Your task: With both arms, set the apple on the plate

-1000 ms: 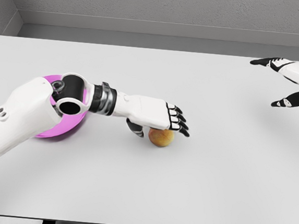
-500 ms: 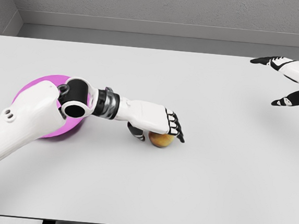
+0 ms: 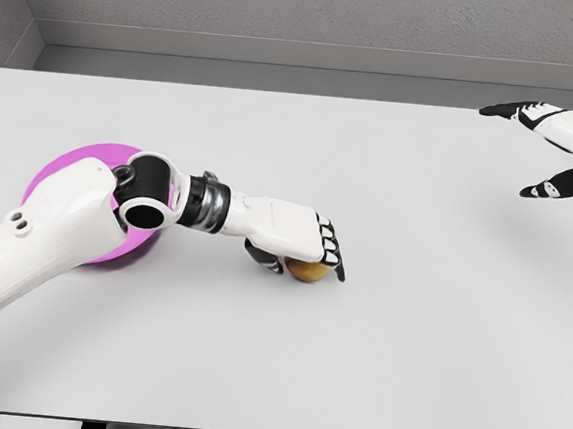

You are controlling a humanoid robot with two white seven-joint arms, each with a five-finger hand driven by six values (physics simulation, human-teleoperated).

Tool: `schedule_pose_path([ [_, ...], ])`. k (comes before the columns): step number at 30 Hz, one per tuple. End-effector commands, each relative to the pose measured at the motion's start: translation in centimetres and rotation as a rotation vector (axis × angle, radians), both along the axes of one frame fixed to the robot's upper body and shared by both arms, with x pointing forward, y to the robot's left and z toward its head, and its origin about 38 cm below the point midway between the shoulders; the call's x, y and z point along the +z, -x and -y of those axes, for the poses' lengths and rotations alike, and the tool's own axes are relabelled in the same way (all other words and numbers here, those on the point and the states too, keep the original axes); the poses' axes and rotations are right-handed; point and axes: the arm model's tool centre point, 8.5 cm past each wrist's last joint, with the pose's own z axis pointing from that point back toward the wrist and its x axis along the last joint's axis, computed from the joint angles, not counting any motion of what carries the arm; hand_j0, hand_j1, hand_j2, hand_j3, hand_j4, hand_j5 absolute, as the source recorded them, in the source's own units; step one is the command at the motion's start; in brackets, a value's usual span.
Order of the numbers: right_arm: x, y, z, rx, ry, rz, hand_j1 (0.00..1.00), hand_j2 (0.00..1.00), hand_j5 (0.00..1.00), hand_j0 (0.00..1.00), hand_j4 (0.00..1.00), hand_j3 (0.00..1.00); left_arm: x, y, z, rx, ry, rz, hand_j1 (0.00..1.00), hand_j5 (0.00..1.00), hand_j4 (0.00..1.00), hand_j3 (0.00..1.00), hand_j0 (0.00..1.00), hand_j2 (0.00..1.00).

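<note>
Head view: glossy white left hand (image 3: 299, 244) clamps round yellowish apple (image 3: 307, 271); right hand (image 3: 558, 148) spread.

left hand (image 3: 299, 242) palm down, fingers (image 3: 330, 254) curled, right hand (image 3: 558, 148) raised, fingers spread

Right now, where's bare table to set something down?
The widest bare patch runs from the apple to the right hand. The table's near strip and far strip are bare too. It is crowded at left, where the left hand covers the apple beside the plate.
</note>
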Motion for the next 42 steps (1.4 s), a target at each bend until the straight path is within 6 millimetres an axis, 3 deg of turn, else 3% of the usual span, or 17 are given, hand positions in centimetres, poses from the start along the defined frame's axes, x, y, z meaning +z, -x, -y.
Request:
schedule_pose_path([
  [1,0.1,0.0,0.1,-0.002,-0.007,0.000,1.00,1.00,1.00,1.00,1.00,1.00,-0.2,0.2,0.1,-0.004,-0.001,-0.007,0.77,0.77,0.77,0.77,0.77,0.77],
  [6,0.2,0.0,-0.1,0.004,-0.005,0.002,1.00,1.00,1.00,1.00,1.00,1.00,-0.2,0.3,0.2,-0.009,-0.001,-0.007,0.66,0.66,0.66,0.66,0.66,0.66],
  [8,0.1,0.1,-0.2,0.005,-0.005,0.001,1.00,1.00,1.00,1.00,1.00,1.00,-0.2,0.3,0.2,-0.009,-0.003,-0.007,0.52,0.52,0.52,0.52,0.52,0.52],
  [16,0.1,0.1,-0.2,0.005,-0.005,0.001,1.00,1.00,1.00,1.00,1.00,1.00,0.0,0.2,0.0,-0.007,0.000,-0.004,0.51,0.51,0.51,0.51,0.51,0.51],
  [20,0.1,0.1,-0.2,0.005,-0.005,0.001,1.00,1.00,1.00,1.00,1.00,1.00,1.5,-0.4,-0.3,-0.001,0.017,0.005,0.47,0.47,0.47,0.47,0.47,0.47],
  [24,0.2,0.0,-0.2,0.005,-0.005,0.003,1.00,1.00,1.00,1.00,1.00,1.00,3.8,-1.9,-4.5,0.069,0.021,0.010,0.47,0.47,0.47,0.47,0.47,0.47],
  [29,0.2,0.0,-0.2,0.005,-0.005,0.003,1.00,1.00,1.00,1.00,1.00,1.00,7.5,-3.4,-17.3,0.312,-0.027,0.066,0.44,0.44,0.44,0.44,0.44,0.44],
  [31,0.2,0.0,-0.2,0.006,-0.007,0.004,1.00,1.00,1.00,1.00,1.00,1.00,8.1,-3.3,-21.0,0.384,-0.067,0.075,0.44,0.44,0.44,0.44,0.44,0.44],
  [33,0.3,0.0,-0.3,0.007,-0.006,0.005,1.00,1.00,1.00,1.00,1.00,1.00,8.7,-3.1,-23.3,0.432,-0.080,0.088,0.43,0.43,0.43,0.43,0.43,0.43],
  [36,0.4,0.1,-0.6,0.017,-0.005,0.011,1.00,1.00,1.00,1.00,1.00,1.00,8.7,-3.1,-24.6,0.467,-0.078,0.072,0.43,0.43,0.43,0.43,0.43,0.43],
  [40,0.3,0.2,-0.6,0.017,-0.003,0.009,1.00,1.00,1.00,1.00,1.00,1.00,8.5,-3.2,-24.6,0.470,-0.077,0.066,0.46,0.46,0.46,0.46,0.46,0.46],
  [41,0.3,0.2,-0.5,0.017,-0.003,0.007,1.00,1.00,1.00,1.00,1.00,1.00,8.4,-3.2,-24.5,0.468,-0.075,0.063,0.52,0.52,0.52,0.52,0.52,0.52],
  [42,0.3,0.2,-0.6,0.018,-0.005,0.008,1.00,1.00,1.00,1.00,1.00,1.00,8.1,-3.4,-24.7,0.478,-0.075,0.056,0.67,0.67,0.67,0.67,0.67,0.67],
])
